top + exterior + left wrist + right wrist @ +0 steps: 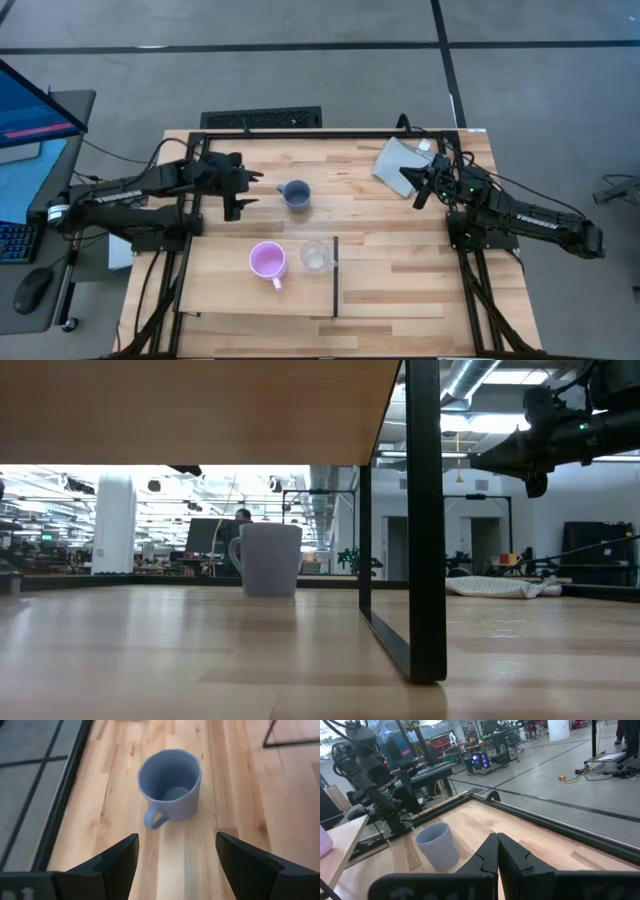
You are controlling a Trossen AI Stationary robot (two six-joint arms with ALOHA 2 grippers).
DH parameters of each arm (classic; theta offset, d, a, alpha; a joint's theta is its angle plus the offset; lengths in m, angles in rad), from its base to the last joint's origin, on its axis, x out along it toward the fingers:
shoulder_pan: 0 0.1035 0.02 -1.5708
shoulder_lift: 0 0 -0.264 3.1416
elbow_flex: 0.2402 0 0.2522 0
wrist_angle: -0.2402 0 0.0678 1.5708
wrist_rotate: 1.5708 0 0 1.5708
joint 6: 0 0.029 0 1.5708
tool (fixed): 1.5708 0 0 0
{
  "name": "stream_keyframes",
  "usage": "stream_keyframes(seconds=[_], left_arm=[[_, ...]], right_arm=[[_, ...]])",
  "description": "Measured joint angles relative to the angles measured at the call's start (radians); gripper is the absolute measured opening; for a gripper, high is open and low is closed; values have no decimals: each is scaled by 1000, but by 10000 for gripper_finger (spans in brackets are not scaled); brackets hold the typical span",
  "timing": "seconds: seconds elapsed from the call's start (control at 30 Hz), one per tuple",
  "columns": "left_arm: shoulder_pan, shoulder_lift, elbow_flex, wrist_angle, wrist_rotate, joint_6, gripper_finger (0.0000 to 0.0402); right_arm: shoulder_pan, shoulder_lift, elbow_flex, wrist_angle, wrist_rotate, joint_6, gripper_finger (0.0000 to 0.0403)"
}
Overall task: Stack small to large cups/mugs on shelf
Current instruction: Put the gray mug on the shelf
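The blue-grey mug (294,194) (170,785) stands upright on its base on the striped tabletop, its handle (154,818) turned toward my left gripper. That gripper (250,188) (175,855) is open just left of the mug, slanting down at it and touching nothing. The pink mug (267,260) and the clear cup (315,256) stand side by side on the pale shelf (230,295), near its black strip (335,275). My right gripper (418,197) (496,851) hangs shut and level at the table's far right, with nothing in it.
A grey cloth (400,162) lies at the far right corner, behind my right gripper. The black metal frame (190,135) runs round the table, and the shelf stands on its own black leg. Bare tabletop lies between the mug and the right arm.
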Motion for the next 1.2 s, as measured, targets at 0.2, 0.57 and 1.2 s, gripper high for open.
stream_keyframes(seconds=[0.2,0.57,1.2], left_arm=[[30,113,80,-20,55,163,256],[104,333,138,-59,116,356,256],[103,507,262,-72,159,635,256]], right_arm=[[0,0,0,0,0,0,27],[0,0,0,0,0,0,27],[0,0,0,-2,0,0,27]])
